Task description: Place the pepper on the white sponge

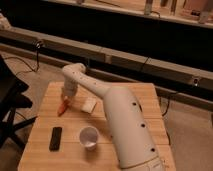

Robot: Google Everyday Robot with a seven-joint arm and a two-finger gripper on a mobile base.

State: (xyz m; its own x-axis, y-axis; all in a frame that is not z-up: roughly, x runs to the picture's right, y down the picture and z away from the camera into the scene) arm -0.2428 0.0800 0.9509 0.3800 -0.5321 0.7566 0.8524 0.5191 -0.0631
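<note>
A light wooden slatted table (45,145) is seen in a dim room, w/ a dark wall and a long rail w/ cables behind it. The gripper (66,100) is lowered near the table's far-left part; the pepper (63,107) is seen at its tip, apparently held. The white sponge (89,104) lies just right of the pepper. Nearer on the table: black remote (55,138), white cup (89,137).

Gripper (65,100) above matt pale-wood table (45,120).
</note>
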